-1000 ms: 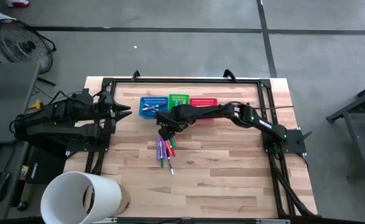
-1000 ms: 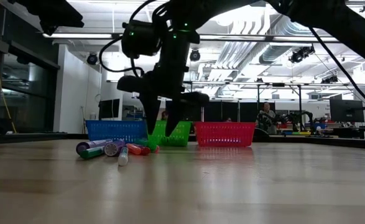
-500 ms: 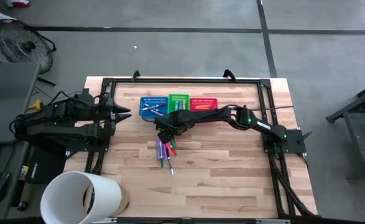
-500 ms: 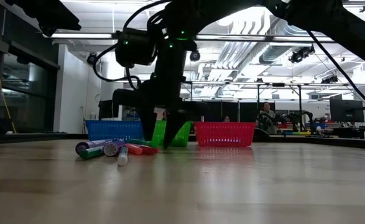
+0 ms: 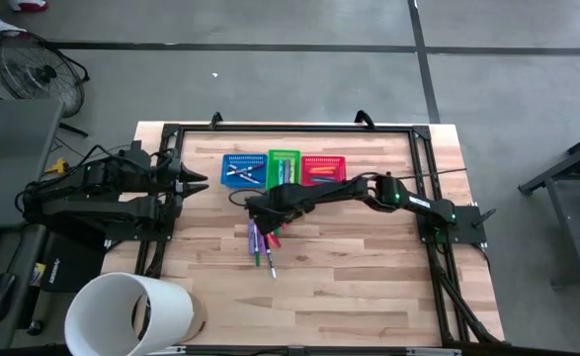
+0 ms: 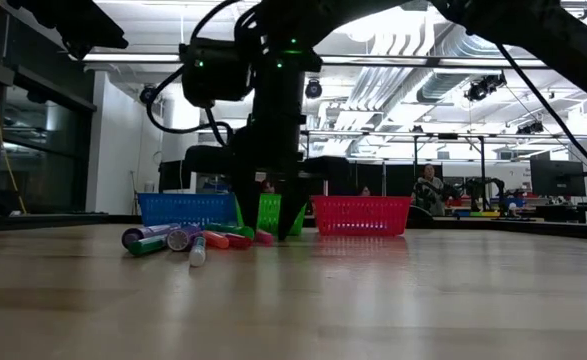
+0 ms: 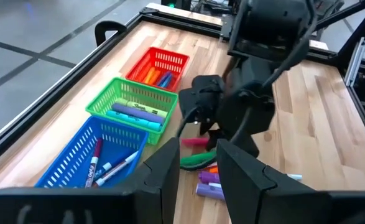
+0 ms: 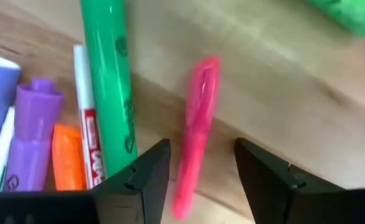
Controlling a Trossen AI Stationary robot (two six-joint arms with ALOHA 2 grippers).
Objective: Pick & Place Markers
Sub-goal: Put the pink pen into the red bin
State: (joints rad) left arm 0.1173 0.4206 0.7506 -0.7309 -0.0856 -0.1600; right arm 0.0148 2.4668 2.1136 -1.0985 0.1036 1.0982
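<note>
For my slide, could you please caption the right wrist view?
Right tool open, straddling a pink marker beside the marker pile.

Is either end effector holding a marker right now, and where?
Nothing held. Right end effector is open astride the pink marker on the table; left end effector waits empty.

Blue [image 5: 241,171], green [image 5: 284,160] and red [image 5: 323,166] mesh baskets line the wooden counter [image 5: 369,277], a white bucket [image 5: 126,314] at its corner.

Bright ceiling lights [image 6: 173,57] glare behind the arms, turning them to silhouettes; the pink marker [image 8: 194,130] looks softly blurred.
</note>
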